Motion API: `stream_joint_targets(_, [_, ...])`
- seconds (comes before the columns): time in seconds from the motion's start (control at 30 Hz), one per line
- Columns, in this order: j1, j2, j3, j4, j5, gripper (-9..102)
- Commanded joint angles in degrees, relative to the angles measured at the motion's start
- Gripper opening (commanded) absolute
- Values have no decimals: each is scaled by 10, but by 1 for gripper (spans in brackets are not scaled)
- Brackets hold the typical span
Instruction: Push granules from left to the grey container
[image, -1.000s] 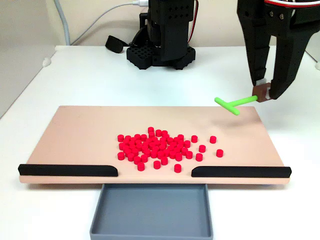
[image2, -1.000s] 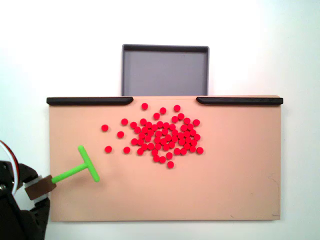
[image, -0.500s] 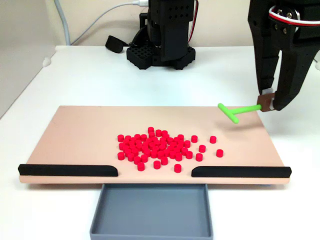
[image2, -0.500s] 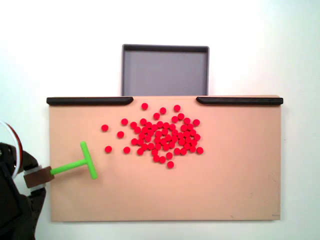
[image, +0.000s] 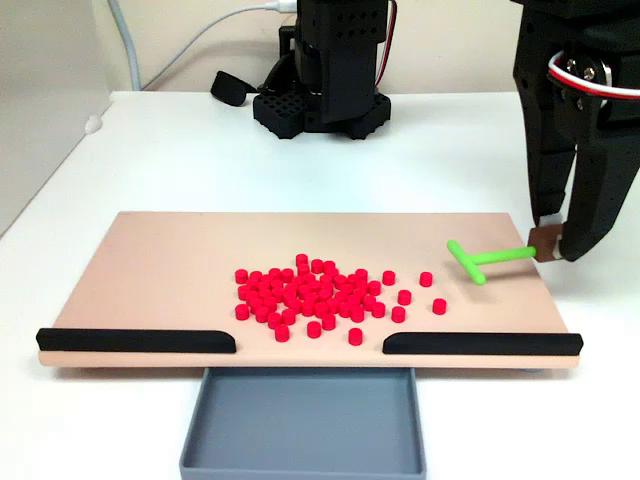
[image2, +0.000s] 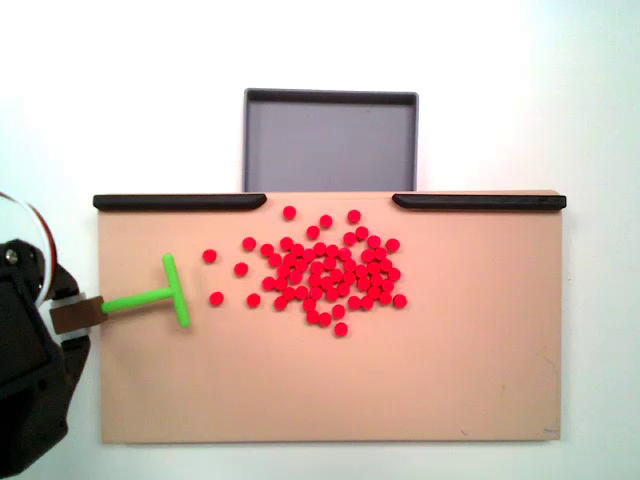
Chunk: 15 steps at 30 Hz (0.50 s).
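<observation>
Granules (image2: 325, 275), light and apt to roll, sit at three o'clock from the green pusher (image2: 160, 295) clamped in the gripper (image2: 75, 315).

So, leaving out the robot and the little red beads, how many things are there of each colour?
black strips: 2
grey tray: 1
green T-shaped pusher: 1
tan board: 1
Total: 5

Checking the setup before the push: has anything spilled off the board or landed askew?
Nothing stands out. The granules all lie on the tan board, and the grey container sits squarely at the gap, empty.
</observation>
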Motion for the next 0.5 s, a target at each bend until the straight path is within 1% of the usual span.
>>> stream_joint_targets(0.0, [11, -15, -49, -3, 4, 0])
stream_joint_targets(0.1, [14, -33, -71, -3, 4, 0])
stream_joint_targets(0.47, [16, -45, -72, -3, 19, 0])
